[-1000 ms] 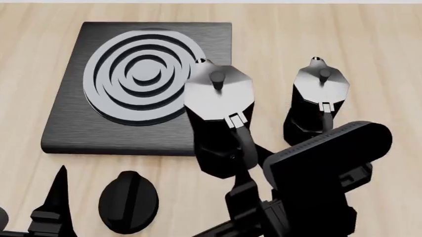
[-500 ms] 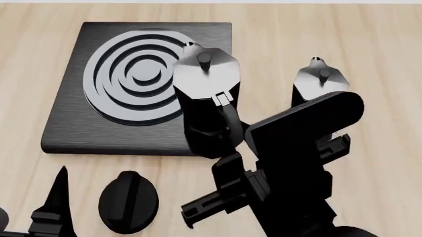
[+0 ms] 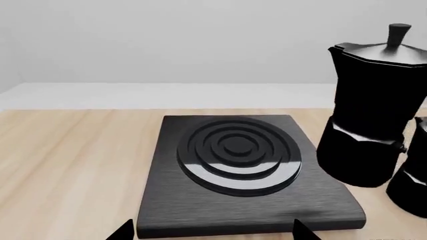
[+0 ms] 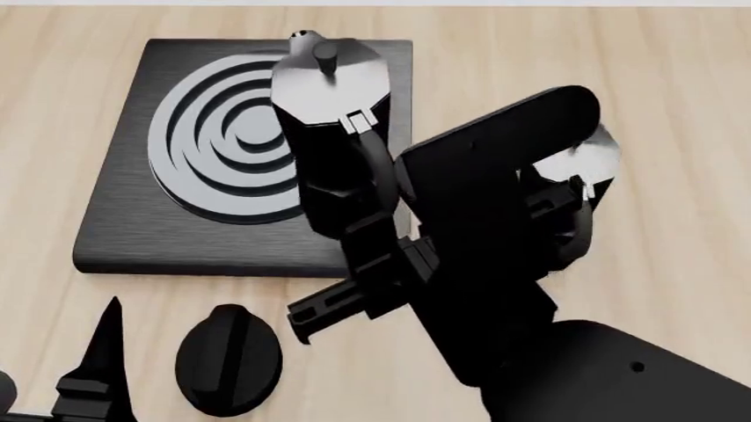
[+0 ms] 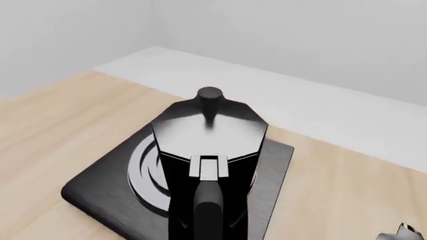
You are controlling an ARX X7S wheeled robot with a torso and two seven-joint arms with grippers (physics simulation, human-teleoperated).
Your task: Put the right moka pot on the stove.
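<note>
My right gripper (image 4: 373,230) is shut on the black handle of the left moka pot (image 4: 329,132), a black faceted pot with a silver lid. The pot hangs upright over the right part of the stove (image 4: 129,220), a black slab with a ring burner, at the burner's right rim. In the right wrist view, the pot (image 5: 210,130) fills the middle, with the stove (image 5: 100,195) below it. In the left wrist view, the pot (image 3: 370,125) is lifted beside the stove (image 3: 200,210). My left gripper (image 4: 53,387) stays open near the table's front edge, holding nothing.
A second moka pot (image 4: 590,161) stands on the wooden table to the right, mostly hidden behind my right arm; the left wrist view shows its edge (image 3: 410,190). A round black knob (image 4: 229,359) lies in front of the stove, close to the left gripper.
My right gripper has carried the pot left and away from me, from beside the stove's right edge to above its right part. The right arm now covers most of the second pot. The left arm has not moved.
</note>
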